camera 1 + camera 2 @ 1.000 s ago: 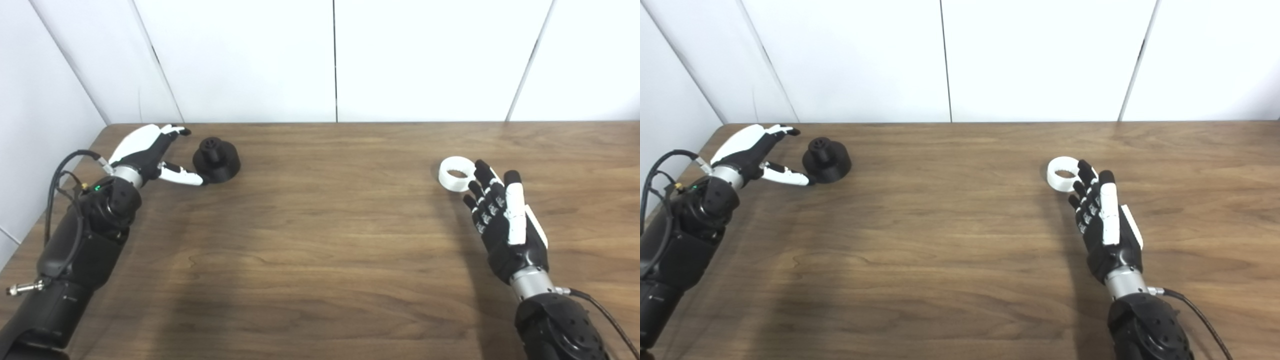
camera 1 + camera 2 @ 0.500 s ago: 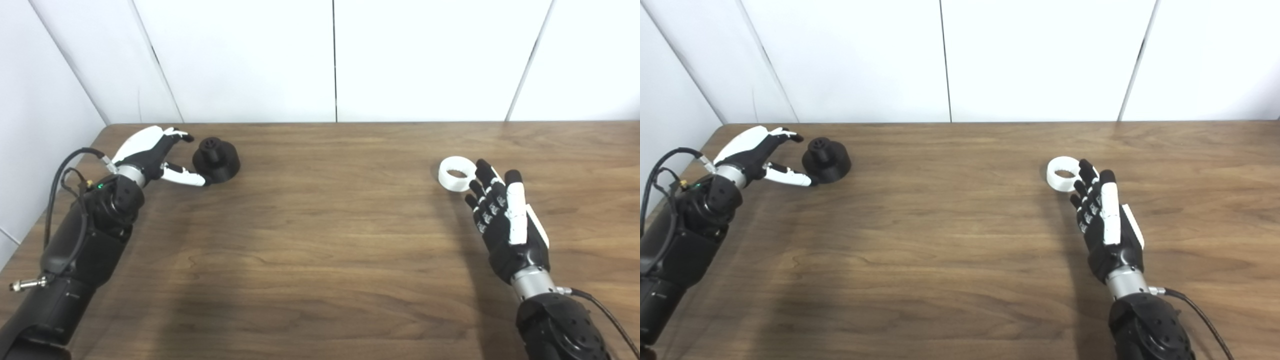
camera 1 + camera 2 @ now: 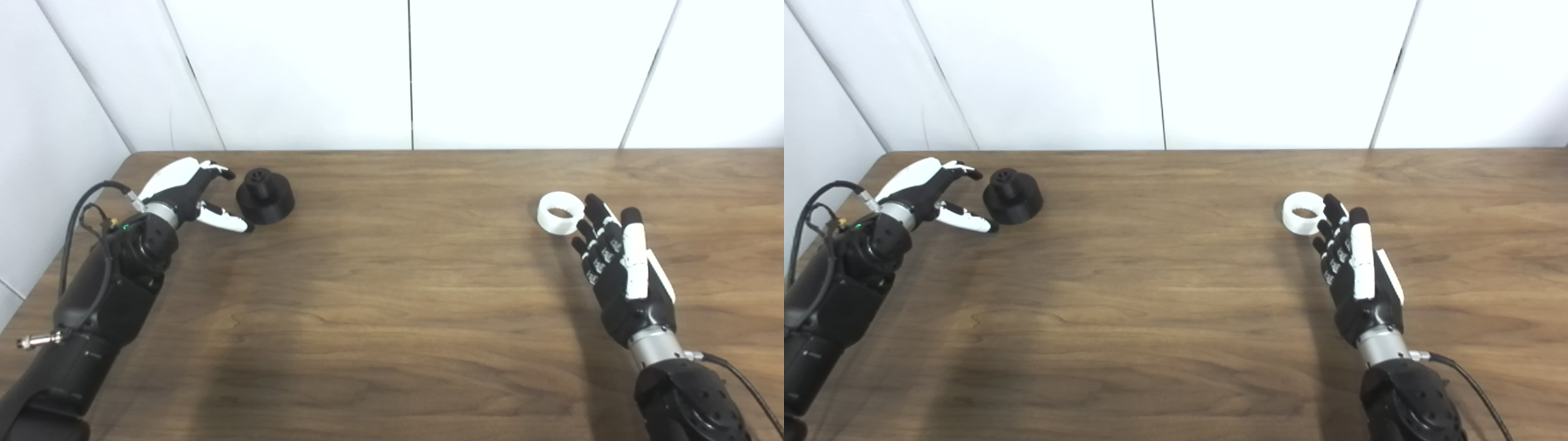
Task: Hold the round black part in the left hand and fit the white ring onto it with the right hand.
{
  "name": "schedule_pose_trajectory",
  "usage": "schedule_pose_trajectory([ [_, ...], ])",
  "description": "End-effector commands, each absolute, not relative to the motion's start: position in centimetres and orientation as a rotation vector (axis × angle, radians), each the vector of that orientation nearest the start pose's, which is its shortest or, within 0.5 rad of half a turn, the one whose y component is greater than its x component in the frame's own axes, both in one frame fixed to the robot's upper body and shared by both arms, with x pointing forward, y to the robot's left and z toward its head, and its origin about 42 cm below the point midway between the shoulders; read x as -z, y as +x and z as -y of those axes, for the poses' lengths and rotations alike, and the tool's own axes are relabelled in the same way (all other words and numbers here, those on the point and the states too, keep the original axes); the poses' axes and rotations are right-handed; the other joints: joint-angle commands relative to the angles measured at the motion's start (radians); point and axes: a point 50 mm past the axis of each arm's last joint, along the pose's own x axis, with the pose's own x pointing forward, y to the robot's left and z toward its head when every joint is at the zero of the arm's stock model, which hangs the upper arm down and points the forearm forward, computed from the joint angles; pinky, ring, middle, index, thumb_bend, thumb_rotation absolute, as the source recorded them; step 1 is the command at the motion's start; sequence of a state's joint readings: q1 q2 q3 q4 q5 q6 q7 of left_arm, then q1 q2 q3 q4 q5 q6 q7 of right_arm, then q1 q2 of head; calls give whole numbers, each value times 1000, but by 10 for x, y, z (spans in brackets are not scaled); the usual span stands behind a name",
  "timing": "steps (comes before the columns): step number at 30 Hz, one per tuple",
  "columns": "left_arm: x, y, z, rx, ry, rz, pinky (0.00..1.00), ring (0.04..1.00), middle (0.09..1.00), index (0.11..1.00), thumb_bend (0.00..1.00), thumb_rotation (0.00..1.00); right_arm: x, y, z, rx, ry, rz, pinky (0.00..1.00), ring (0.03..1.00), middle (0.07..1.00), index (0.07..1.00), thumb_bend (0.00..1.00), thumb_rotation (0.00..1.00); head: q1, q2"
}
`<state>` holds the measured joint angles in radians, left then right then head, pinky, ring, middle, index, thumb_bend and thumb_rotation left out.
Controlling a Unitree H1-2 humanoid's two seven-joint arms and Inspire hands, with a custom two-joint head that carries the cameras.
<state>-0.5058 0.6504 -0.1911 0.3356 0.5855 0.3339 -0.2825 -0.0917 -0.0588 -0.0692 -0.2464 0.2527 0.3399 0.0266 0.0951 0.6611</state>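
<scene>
**Two loose parts, two empty hands: watch for a push instead of a grasp**

Your table (image 3: 392, 294) is wide and bare wood, so anything nudged will slide freely. Your left hand (image 3: 184, 193) sits at the far left with fingers and thumb spread, holding nothing; its thumb tip reaches close to the base of the round black part (image 3: 264, 196), which stands upright just beside it. If you close from here, you may shove the part away rather than wrap it.

Your right hand (image 3: 1353, 269) hovers with fingers extended and only slightly apart, also empty. Its fingertips are well above, not touching, the rim of the white ring (image 3: 1303, 213), which lies flat. The ring is light and low; I judge it could skate off or flip under a careless curl.
</scene>
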Motion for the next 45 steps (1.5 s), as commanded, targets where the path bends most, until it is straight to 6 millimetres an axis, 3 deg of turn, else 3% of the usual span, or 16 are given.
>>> schedule_pose_trajectory([
  [1,-249,444,-405,-38,1262,-223,958,1000,1000,847,1000,294,-188,309,229,-85,179,90,1000,1000,1000,953,605,1000,1,2],
  [22,-244,457,-398,-9,1265,-187,975,1000,991,816,1000,245,-184,304,227,-76,180,86,1000,1000,996,950,608,1000,-20,-4],
  [45,-242,466,-376,29,1276,-184,975,1000,1000,828,991,301,-184,295,231,-85,178,87,1000,1000,1000,963,613,1000,-36,2],
])
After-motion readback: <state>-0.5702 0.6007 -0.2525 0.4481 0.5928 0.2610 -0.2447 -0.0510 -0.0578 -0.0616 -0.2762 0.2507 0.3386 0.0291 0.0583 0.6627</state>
